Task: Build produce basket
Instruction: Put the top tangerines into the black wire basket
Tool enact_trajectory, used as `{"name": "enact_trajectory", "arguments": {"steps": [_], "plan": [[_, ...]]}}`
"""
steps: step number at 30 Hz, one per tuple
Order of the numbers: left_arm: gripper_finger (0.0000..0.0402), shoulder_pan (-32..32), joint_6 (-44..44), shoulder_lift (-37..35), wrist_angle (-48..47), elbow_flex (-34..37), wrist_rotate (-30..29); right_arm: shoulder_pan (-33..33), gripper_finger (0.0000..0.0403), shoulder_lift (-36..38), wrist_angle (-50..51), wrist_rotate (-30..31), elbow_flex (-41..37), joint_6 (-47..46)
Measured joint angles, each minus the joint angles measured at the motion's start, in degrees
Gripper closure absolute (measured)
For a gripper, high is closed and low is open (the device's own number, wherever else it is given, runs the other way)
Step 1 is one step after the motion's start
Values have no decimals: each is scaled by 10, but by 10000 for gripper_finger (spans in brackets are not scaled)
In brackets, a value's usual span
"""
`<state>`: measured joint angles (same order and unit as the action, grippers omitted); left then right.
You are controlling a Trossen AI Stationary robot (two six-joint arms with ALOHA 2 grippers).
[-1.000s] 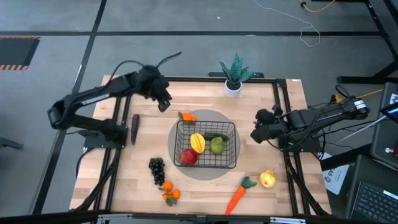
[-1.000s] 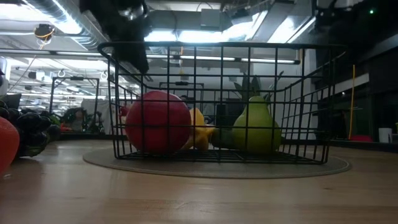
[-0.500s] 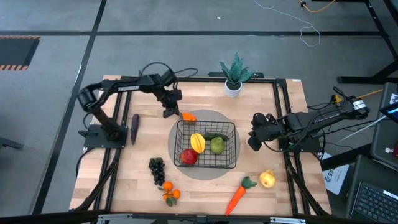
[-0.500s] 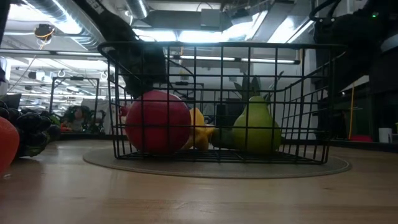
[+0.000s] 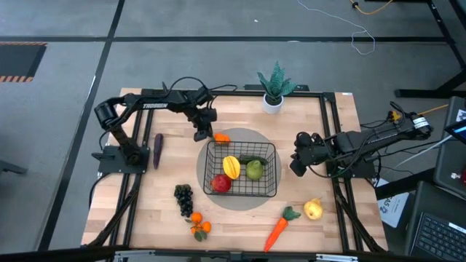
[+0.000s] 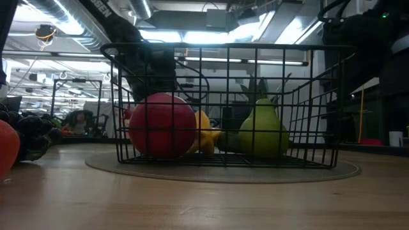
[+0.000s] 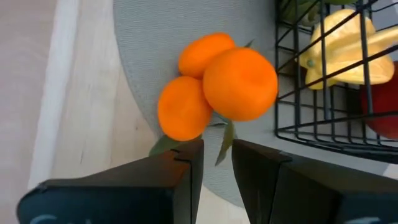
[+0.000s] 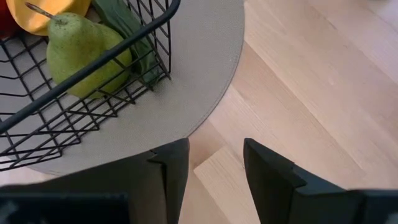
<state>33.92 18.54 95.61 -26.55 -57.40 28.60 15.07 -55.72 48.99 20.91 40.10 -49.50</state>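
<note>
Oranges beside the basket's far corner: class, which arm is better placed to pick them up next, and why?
Left. The left gripper hangs open just short of the oranges, while the right gripper waits across the basket.

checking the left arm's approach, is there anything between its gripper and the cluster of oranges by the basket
Nothing. In the left wrist view the left gripper has only bare grey mat between its fingers and the oranges, beside the basket.

Oranges [image 5: 220, 137] just behind basket [image 5: 240, 169]
</note>
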Motion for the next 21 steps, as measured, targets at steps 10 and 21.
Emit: {"name": "enact_trajectory", "arguments": {"steps": [10,21], "plan": [[329,-18,0,0,0,0,-9,0,257,0,0,0,0,0],[384,-36,2,0,-10,0,-86,0,257,0,0,0,0,0]]}}
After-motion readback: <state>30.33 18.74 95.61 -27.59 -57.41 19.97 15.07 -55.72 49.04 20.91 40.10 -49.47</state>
